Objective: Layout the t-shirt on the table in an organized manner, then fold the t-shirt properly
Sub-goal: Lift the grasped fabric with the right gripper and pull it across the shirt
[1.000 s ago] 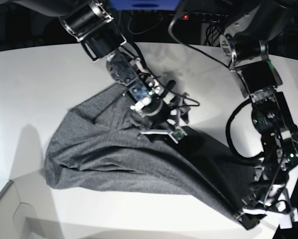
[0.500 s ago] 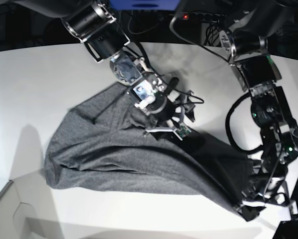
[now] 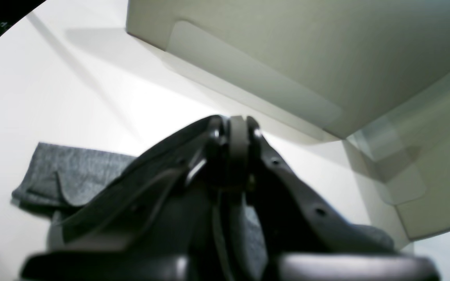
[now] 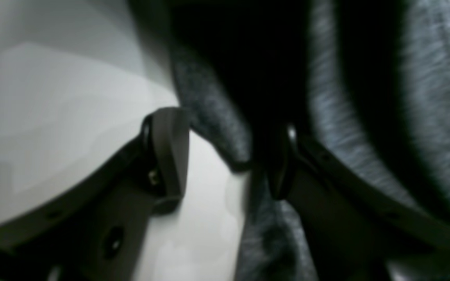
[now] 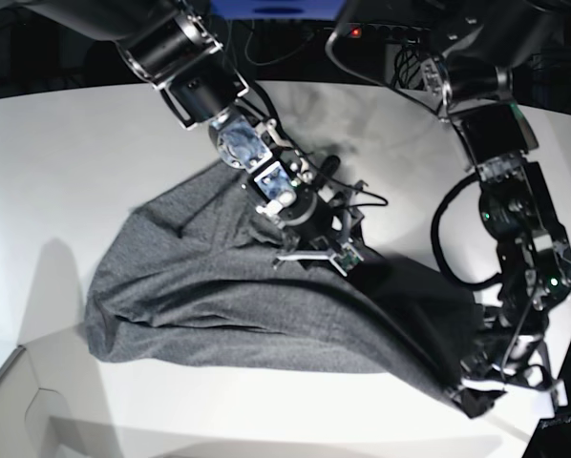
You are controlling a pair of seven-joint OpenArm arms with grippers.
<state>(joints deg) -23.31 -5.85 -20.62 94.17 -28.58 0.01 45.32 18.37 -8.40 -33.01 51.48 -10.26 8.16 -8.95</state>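
T-shirt (image 5: 238,296) lies crumpled across the white tabletop (image 5: 66,162), spread from left-centre to the near right corner. Right gripper (image 5: 314,250), mid-scene: jaws parted, a cloth fold hanging between them, touching one finger (image 4: 283,168). Left gripper (image 5: 476,391), near right: jaws closed, pinching the t-shirt's corner.

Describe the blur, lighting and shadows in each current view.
Base view: sharp, evenly lit, arm shadows falling on the table and the t-shirt. Left wrist view: curved fisheye edges, the left hand soft at close range. Right wrist view: blurred throughout, the right hand and a dark fold of cloth out of focus.
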